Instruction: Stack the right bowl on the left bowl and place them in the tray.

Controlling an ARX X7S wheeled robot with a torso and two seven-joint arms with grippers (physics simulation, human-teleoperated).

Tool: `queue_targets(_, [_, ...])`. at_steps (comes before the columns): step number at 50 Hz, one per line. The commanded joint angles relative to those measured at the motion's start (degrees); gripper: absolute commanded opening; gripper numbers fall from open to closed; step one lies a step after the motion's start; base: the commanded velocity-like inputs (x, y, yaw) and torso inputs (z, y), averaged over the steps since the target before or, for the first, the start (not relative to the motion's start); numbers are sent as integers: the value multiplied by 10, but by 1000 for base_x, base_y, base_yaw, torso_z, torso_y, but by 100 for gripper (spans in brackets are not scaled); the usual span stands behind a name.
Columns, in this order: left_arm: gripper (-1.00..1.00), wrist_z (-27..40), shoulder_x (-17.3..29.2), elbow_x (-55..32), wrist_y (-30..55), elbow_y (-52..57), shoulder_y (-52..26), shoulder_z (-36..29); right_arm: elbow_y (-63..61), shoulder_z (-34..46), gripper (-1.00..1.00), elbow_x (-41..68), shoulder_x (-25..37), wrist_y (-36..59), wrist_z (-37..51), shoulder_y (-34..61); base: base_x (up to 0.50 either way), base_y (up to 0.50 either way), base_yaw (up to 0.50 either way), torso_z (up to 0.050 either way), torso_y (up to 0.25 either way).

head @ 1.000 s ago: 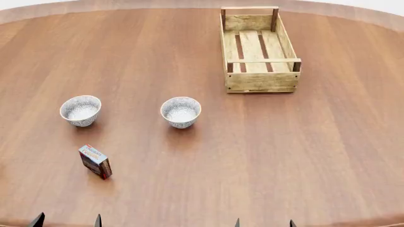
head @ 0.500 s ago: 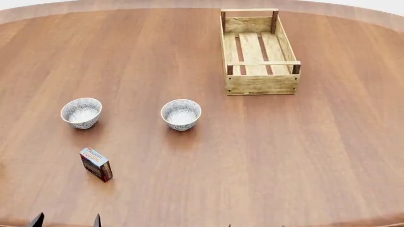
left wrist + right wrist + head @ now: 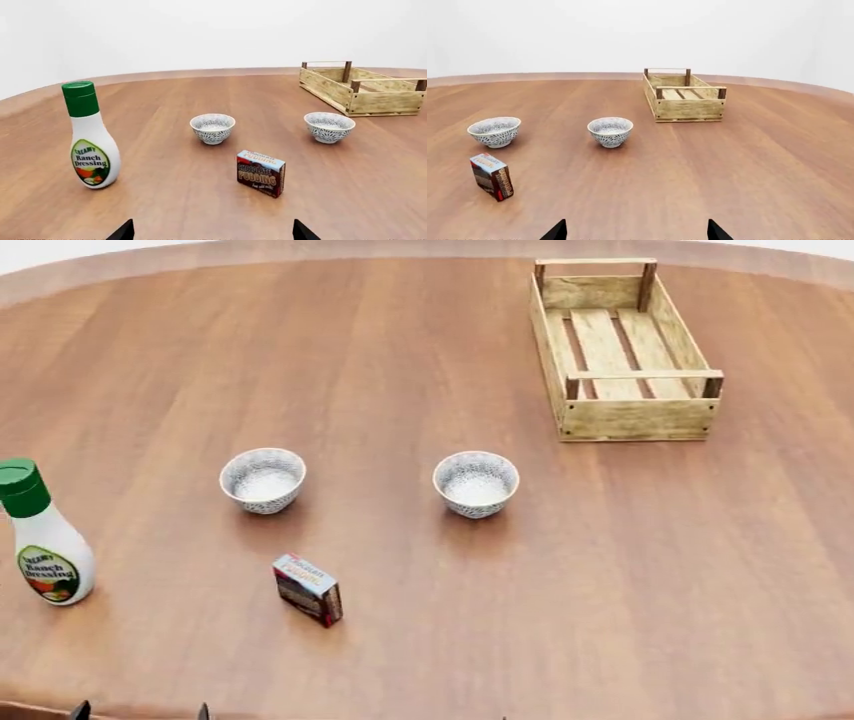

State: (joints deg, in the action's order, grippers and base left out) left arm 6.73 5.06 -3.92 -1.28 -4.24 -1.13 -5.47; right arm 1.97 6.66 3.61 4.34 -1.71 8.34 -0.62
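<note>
Two white bowls with a dark speckled pattern stand apart on the wooden table: the left bowl and the right bowl. The tray, a pale wooden crate with a slatted bottom, stands empty at the far right. My left gripper is open and empty, low at the near edge, well short of the left bowl and right bowl. Only its tips show in the head view. My right gripper is open and empty, far from the right bowl, left bowl and tray.
A chocolate pudding box stands in front of the left bowl. A ranch dressing bottle with a green cap stands at the near left. The table's curved far edge runs behind the tray.
The head view has swung left: bowls, tray and pudding box sit further right in the picture, and the ranch bottle has come into view. The right gripper's tips have almost dropped out of the head view.
</note>
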Motion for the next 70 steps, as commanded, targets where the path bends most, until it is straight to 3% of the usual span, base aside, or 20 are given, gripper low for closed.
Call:
queue_targets(1, [100, -4, -4, 8, -1, -9, -2, 1, 13, -2, 100, -1, -2, -4, -8, 6, 0, 0, 0, 0, 0])
queue_targets(19, [100, 7, 6, -6, 5, -13, -9, -14, 0, 16, 100, 18, 13, 34, -7, 9, 0, 0, 0, 0, 0])
queue_targets(27, [100, 13, 11, -12, 15, 2, -7, -18, -15, 21, 100, 21, 18, 45, 3, 8, 488, 0, 0, 0, 0])
queue_targets(39, [100, 31, 31, -33, 195, 188, -29, -22, -175, 11, 100, 60, 38, 223, 21, 26, 500, 0, 0, 0, 0])
queue_targets(50, [100, 43, 46, -51, 306, 297, -70, -18, -316, 4, 100, 100, 56, 390, 39, 77, 496, 0, 0, 0, 0])
queue_targets(52, [100, 46, 50, -54, 330, 317, -82, -16, -346, 2, 100, 105, 57, 444, 54, 100, 0, 0, 0, 0, 0])
queue_targets(70, [100, 68, 65, -72, 474, 441, -154, -18, -473, -24, 100, 151, 52, 632, 96, 196, 0, 0, 0, 0, 0])
